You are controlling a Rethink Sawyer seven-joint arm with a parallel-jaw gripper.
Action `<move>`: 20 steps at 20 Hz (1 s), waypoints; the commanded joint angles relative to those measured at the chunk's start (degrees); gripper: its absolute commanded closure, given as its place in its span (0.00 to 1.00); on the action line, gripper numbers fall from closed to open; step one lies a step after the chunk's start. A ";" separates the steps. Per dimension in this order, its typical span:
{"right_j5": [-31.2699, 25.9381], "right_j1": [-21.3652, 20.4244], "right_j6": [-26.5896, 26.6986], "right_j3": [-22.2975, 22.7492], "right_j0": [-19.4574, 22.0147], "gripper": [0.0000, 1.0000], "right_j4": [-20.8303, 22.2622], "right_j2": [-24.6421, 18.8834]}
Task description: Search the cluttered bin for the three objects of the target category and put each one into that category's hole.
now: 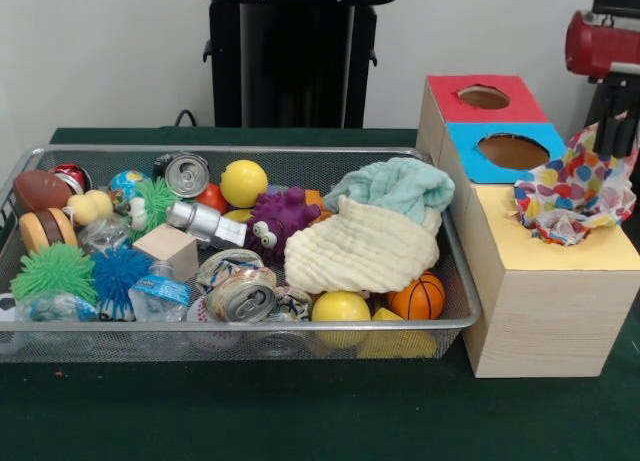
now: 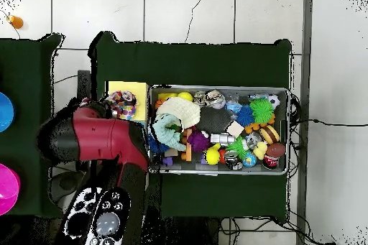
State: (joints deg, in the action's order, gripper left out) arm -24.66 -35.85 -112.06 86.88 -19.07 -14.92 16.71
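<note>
Spotted cloth (image 1: 572, 196) bunched over the yellow-surround hole (image 1: 560, 243) on the pale wood box (image 1: 540, 311), part sunk in, part standing above the rim; same cloth (image 2: 122, 103) seen from overhead on the yellow top beside the bin (image 2: 287, 131). Gripper (image 1: 615, 131) just above and behind the cloth at the right edge; clenched. Wire bin (image 1: 470, 311) crowded: cream cloth (image 1: 360, 249), teal cloth (image 1: 392, 186), purple toy (image 1: 278, 221), cans, balls.
</note>
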 commanded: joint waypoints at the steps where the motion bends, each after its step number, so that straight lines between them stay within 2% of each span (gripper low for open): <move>1: -5.58 -5.91 -10.33 7.78 1.71 1.00 -1.78 -2.46; 4: -5.53 -6.65 -9.70 8.39 2.34 1.00 -1.84 -3.27; 11: -2.03 -4.75 -9.28 8.87 3.45 1.00 -1.09 -4.43; 20: -3.97 -5.93 -10.67 9.49 1.71 1.00 -1.06 -3.49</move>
State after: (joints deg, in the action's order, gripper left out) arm -24.66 -41.86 -112.06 90.64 -17.65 -14.91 16.75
